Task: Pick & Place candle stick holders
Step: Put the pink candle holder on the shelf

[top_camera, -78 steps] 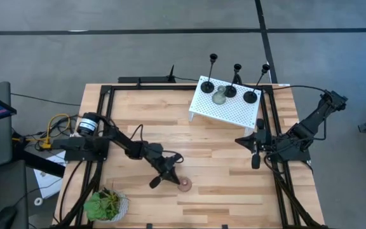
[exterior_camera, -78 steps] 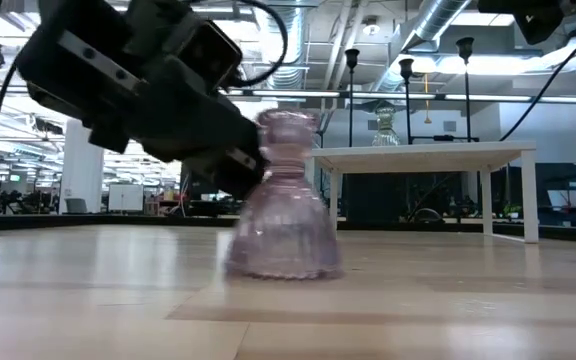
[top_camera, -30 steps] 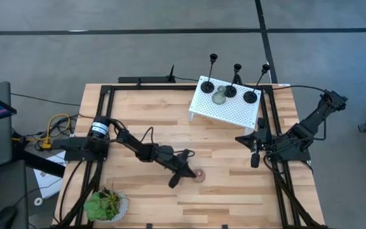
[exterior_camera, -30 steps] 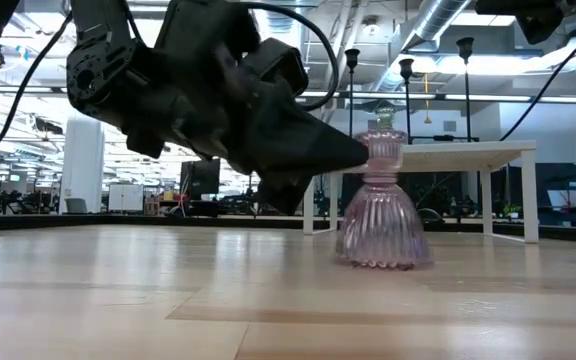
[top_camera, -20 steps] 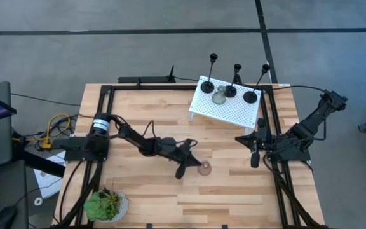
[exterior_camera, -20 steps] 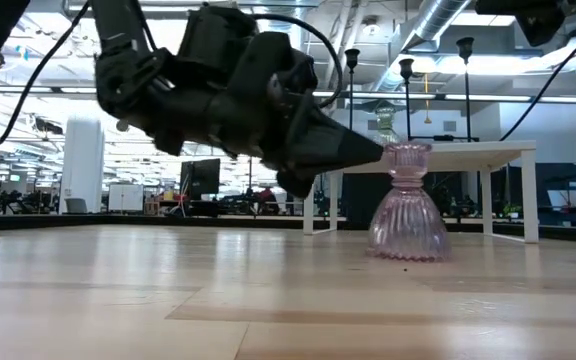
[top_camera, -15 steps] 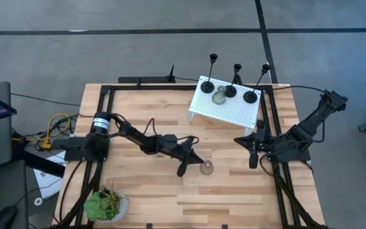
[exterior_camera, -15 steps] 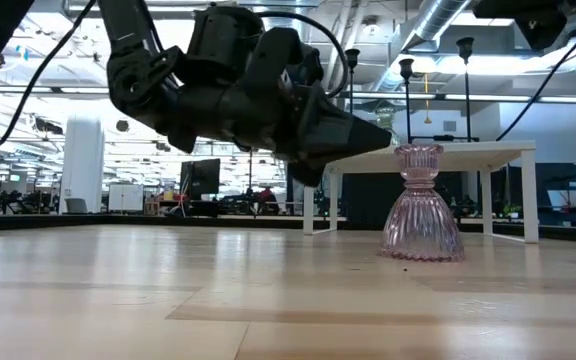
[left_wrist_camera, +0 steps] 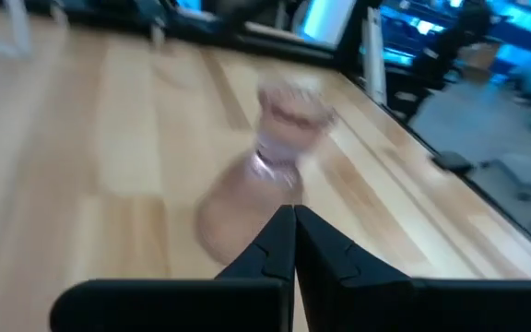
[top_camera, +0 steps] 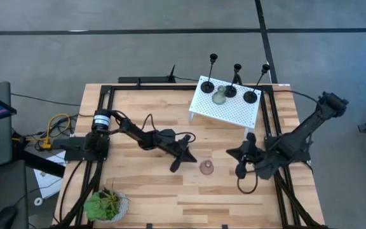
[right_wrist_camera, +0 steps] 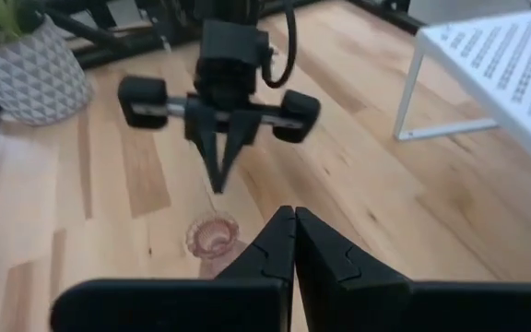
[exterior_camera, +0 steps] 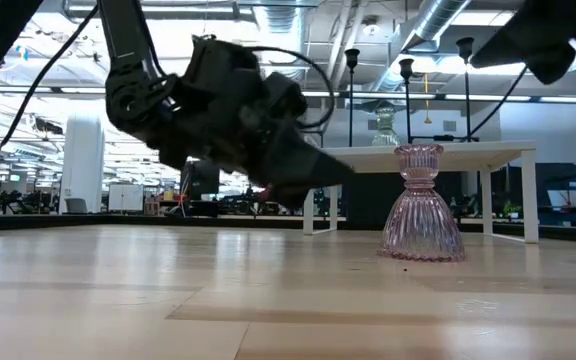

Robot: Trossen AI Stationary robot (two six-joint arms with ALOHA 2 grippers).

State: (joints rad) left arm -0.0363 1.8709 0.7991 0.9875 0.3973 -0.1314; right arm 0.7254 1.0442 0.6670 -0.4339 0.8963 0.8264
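**Pink holder standing alone between the two arms**

The pinkish-brown holder (top_camera: 206,167) is standing upright on the wooden table (top_camera: 145,108), near the middle of it, and nothing is touching it. In the low view it is showing a ribbed bell-shaped body and a small cup on top.

The left gripper (top_camera: 176,163) is hanging just beside the holder, on its left, a little above the table surface. Its two fingers are pressed together to a point and are holding nothing; the left wrist view is showing the closed tips with the holder (left_wrist_camera: 265,180) standing just beyond them.

The right gripper (top_camera: 240,166) is waiting on the other side of the holder, near it but apart. Its fingers are also closed together and empty, as the right wrist view is showing, with the holder (right_wrist_camera: 212,236) on the table beyond them.

At the far right part of the table the white perforated stand (top_camera: 224,105) is carrying three tall black holders (top_camera: 230,88) and the small grey-green holder (top_camera: 219,97) between their bases. A green potted plant (top_camera: 105,205) is sitting at the near left corner.
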